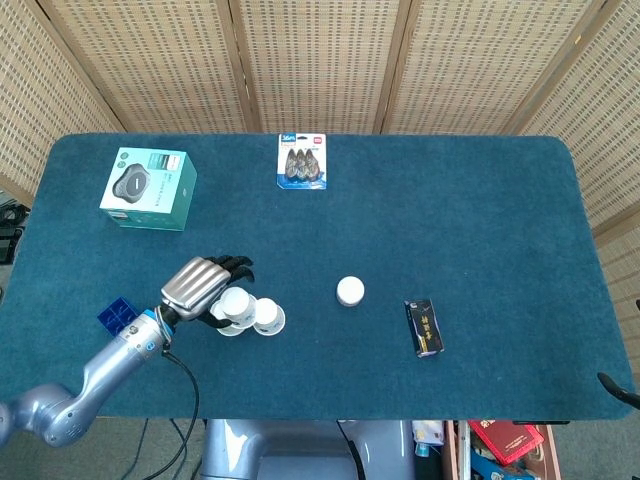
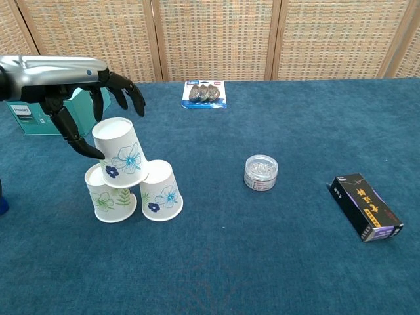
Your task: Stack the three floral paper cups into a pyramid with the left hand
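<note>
Two floral paper cups stand upside down side by side, the left cup (image 2: 108, 195) and the right cup (image 2: 161, 190). The third cup (image 2: 121, 152) stands upside down on top of them, across the gap. My left hand (image 2: 85, 92) hovers over and to the left of it with fingers spread above its top. The thumb tip (image 2: 90, 153) is at the cup's left side; I cannot tell if it touches. In the head view the left hand (image 1: 195, 285) covers part of the top cup (image 1: 236, 301). The right cup (image 1: 268, 317) shows beside it. Only the right hand's fingertips are visible, at the right edge.
A teal box (image 2: 26, 111) stands behind the hand at the far left. A blister pack (image 2: 203, 93) lies at the back. A round clear container (image 2: 261, 172) and a black box (image 2: 365, 207) lie to the right. A small blue object (image 1: 117, 315) sits near the forearm.
</note>
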`<control>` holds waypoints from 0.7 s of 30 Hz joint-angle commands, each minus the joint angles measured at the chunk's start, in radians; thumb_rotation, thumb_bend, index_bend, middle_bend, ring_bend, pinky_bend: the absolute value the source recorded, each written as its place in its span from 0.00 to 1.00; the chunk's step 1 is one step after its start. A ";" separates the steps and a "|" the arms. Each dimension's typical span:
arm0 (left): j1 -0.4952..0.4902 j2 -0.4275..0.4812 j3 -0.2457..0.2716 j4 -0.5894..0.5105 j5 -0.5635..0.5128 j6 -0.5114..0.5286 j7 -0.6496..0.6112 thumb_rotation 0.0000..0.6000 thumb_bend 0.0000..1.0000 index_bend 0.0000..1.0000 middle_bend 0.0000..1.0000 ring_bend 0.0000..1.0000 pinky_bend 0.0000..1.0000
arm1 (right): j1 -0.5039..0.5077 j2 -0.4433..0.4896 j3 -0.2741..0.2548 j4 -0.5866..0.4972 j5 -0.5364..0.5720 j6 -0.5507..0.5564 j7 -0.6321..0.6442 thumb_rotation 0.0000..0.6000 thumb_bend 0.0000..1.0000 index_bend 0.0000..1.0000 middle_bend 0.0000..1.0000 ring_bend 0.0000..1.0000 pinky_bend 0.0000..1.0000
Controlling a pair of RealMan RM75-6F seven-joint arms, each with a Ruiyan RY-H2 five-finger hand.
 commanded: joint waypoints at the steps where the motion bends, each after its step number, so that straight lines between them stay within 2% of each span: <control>1: 0.004 0.022 -0.002 -0.025 -0.003 0.006 -0.007 1.00 0.13 0.16 0.06 0.13 0.31 | -0.001 0.000 -0.001 0.000 -0.002 0.003 0.001 1.00 0.00 0.00 0.00 0.00 0.00; 5: 0.015 0.049 -0.006 -0.049 0.018 0.031 -0.012 1.00 0.12 0.02 0.00 0.00 0.20 | -0.002 0.000 -0.001 0.000 -0.003 0.005 0.002 1.00 0.00 0.00 0.00 0.00 0.00; 11: 0.064 0.130 -0.018 -0.116 0.084 0.111 -0.065 1.00 0.12 0.00 0.00 0.00 0.02 | -0.004 0.002 -0.003 -0.002 -0.010 0.010 0.004 1.00 0.00 0.00 0.00 0.00 0.00; 15: 0.171 0.221 -0.006 -0.175 0.162 0.270 -0.111 1.00 0.12 0.00 0.00 0.00 0.00 | -0.008 0.004 -0.006 -0.004 -0.018 0.020 0.010 1.00 0.00 0.00 0.00 0.00 0.00; 18: 0.357 0.308 0.067 -0.173 0.196 0.479 -0.148 1.00 0.12 0.00 0.00 0.00 0.00 | -0.015 0.008 -0.010 -0.009 -0.031 0.034 0.019 1.00 0.00 0.00 0.00 0.00 0.00; 21: 0.466 0.305 0.110 -0.095 0.246 0.594 -0.226 1.00 0.12 0.00 0.00 0.00 0.00 | -0.020 0.010 -0.015 -0.013 -0.045 0.046 0.020 1.00 0.00 0.00 0.00 0.00 0.00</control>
